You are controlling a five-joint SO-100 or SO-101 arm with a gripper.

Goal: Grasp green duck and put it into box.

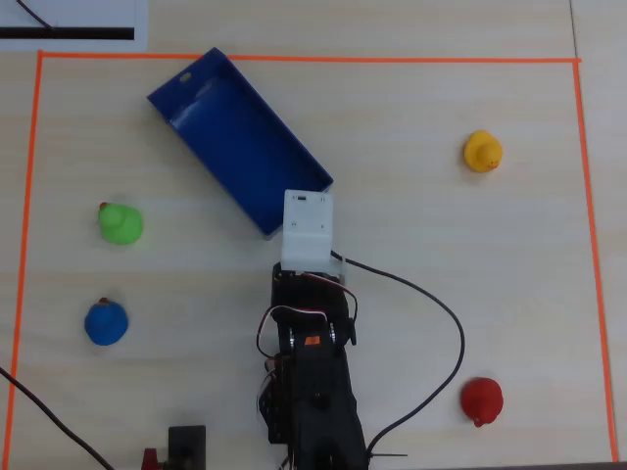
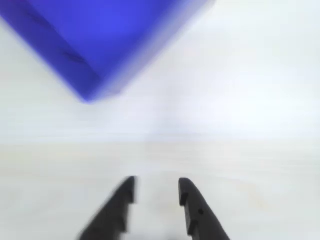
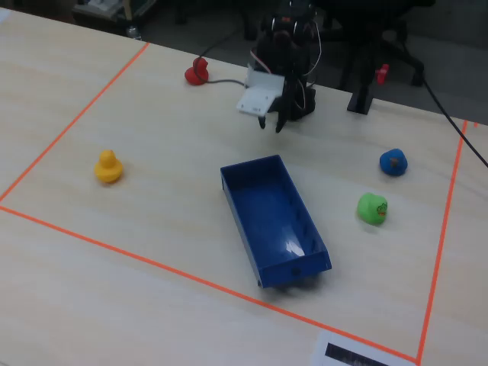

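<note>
The green duck (image 1: 120, 223) sits on the table at the left of the overhead view, far from the arm. In the fixed view the green duck (image 3: 373, 208) lies to the right of the box. The box (image 1: 240, 137), a long blue tray, lies diagonally and holds nothing; it also shows in the fixed view (image 3: 271, 217), and one blurred corner of it (image 2: 100, 45) shows in the wrist view. My gripper (image 2: 157, 184) is open and empty, hovering above bare table just short of the box's near end. It also shows in the fixed view (image 3: 271, 122).
A blue duck (image 1: 106, 323) sits below the green one. A yellow duck (image 1: 482, 152) is at upper right and a red duck (image 1: 482, 401) at lower right. Orange tape (image 1: 294, 59) frames the work area. A black cable (image 1: 441, 313) loops right of the arm.
</note>
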